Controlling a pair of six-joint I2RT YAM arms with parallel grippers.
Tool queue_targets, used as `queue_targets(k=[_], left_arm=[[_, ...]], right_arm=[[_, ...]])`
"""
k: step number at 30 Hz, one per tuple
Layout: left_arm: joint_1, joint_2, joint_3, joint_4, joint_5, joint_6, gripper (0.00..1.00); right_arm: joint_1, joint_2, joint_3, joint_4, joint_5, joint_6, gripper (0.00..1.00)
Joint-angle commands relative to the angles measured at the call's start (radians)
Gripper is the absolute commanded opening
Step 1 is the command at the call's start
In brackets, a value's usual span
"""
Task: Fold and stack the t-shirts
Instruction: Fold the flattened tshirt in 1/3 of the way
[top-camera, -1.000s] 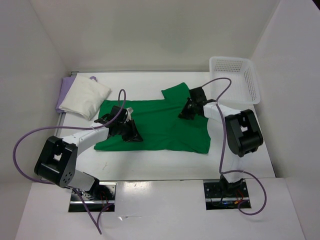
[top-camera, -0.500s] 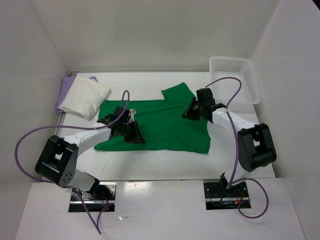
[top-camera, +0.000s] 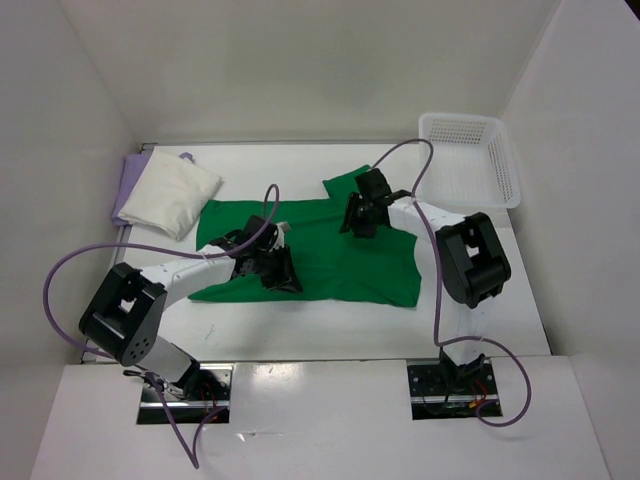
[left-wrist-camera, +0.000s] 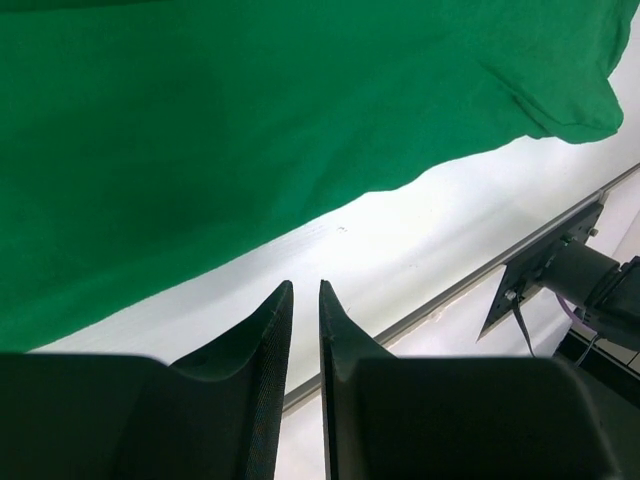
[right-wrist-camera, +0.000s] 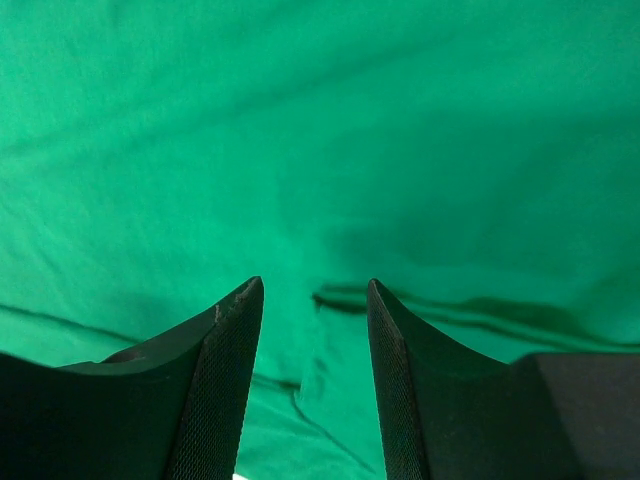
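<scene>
Risk lies at the green shirt (top-camera: 340, 255), spread mid-frame: we judge our right gripper (right-wrist-camera: 314, 295), jaws apart over wrinkled cloth, may pinch two layers, while our left gripper (left-wrist-camera: 304, 298), jaws nearly together and empty beside the hem, could drag it askew.

The green shirt (right-wrist-camera: 400, 150) is matt cloth; the right fingers (right-wrist-camera: 222, 400) are black, finely textured plastic.

Left arm (top-camera: 180, 270) stretching low toward the centre, left end effector (left-wrist-camera: 305, 285) pointing down with fingers nearly touching, only a slit between, right arm (top-camera: 440, 222) bending inward, right end effector (right-wrist-camera: 315, 285) hanging with fingers parted
</scene>
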Motion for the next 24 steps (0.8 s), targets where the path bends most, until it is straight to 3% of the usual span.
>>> queue_targets(k=[1,6,9,14,17,20,24], left_arm=[[-0.003,0.012,-0.009,0.036,0.018,0.008,0.23],[-0.003,0.021,-0.018,0.055,0.018,-0.001,0.23],[-0.003,0.021,-0.018,0.055,0.018,-0.001,0.23],[-0.003,0.021,-0.027,0.064,0.018,-0.001,0.23],[-0.003,0.021,-0.027,0.064,0.018,-0.001,0.23],[-0.003,0.021,-0.027,0.064,0.018,-0.010,0.23],[-0.003,0.030,-0.027,0.073,0.018,-0.010,0.23]], right_arm=[[0.054,0.018,0.029,-0.050,0.045,-0.036,0.52],[0.063,0.028,-0.006,-0.059,0.067,-0.054,0.52],[0.072,0.029,-0.006,-0.069,0.080,-0.054,0.43],[0.072,0.029,0.003,-0.082,0.111,-0.073,0.40],[0.072,0.052,0.014,-0.102,0.111,-0.085,0.33],[0.081,0.061,0.023,-0.102,0.111,-0.085,0.33],[0.081,0.093,0.061,-0.131,0.111,-0.106,0.41]])
